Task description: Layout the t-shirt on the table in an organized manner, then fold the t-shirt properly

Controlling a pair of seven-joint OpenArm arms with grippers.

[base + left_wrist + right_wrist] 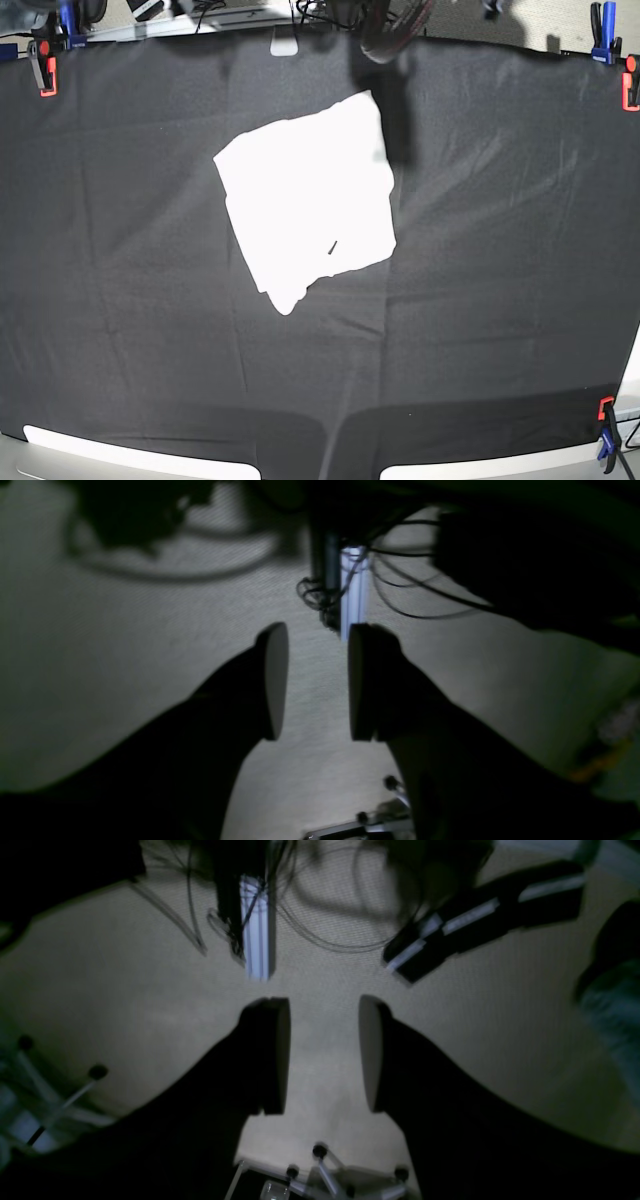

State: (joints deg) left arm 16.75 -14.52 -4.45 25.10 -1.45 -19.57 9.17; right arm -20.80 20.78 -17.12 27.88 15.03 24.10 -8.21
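Observation:
The t-shirt (305,205) lies on the table (500,300) as a compact white, roughly square bundle, plain side up, tilted a little, left of centre toward the far edge. Neither arm shows in the base view. In the left wrist view my left gripper (317,645) is open, its dark fingers (272,680) parted with only pale carpet between them. My right gripper (322,1015) is likewise open over carpet, nothing between its fingers (272,1055). Neither wrist view shows the t-shirt or the table.
Orange-and-blue clamps (45,65) (605,30) (607,440) grip the black cloth at its edges. A dark rounded object (385,30) hangs over the far edge and casts a shadow beside the shirt. An aluminium post (257,930), cables (400,575) and wheeled chair legs (320,1165) stand on the floor.

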